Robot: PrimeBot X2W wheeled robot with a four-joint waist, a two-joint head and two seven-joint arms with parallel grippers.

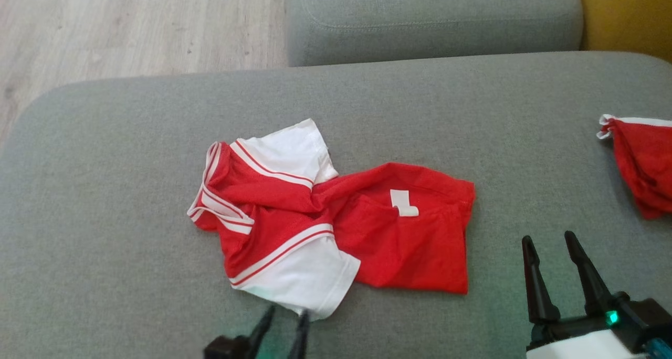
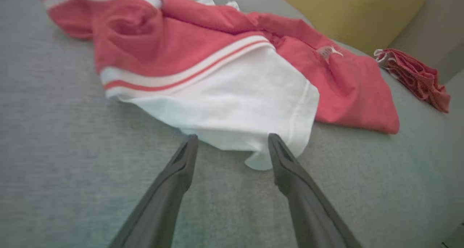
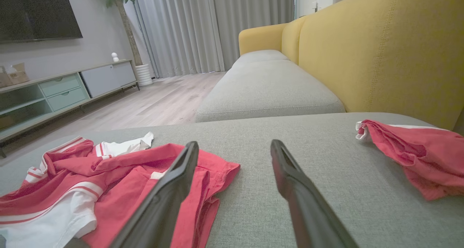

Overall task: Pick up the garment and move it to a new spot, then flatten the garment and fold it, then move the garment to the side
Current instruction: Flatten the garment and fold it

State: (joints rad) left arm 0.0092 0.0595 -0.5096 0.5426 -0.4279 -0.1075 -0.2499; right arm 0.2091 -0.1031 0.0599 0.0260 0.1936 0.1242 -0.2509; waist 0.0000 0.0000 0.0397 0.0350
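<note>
Head view, garment crosswise, collar leftward, left gripper, right gripper, jaws apart

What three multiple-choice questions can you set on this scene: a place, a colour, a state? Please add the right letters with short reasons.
1. Where does the second red garment lie?
A. on the wooden floor
B. at the right edge of the grey cushion
C. on the yellow backrest

2. What colour are the sleeves of the crumpled garment?
A. white
B. yellow
C. black

3. How is the left gripper?
A. shut on a sleeve
B. shut on nothing
C. open, tips at a sleeve's edge

Answers: 1 B, the head view shows it there; 2 A, both are plain white; 3 C, the left wrist view shows it spread wide.
</note>
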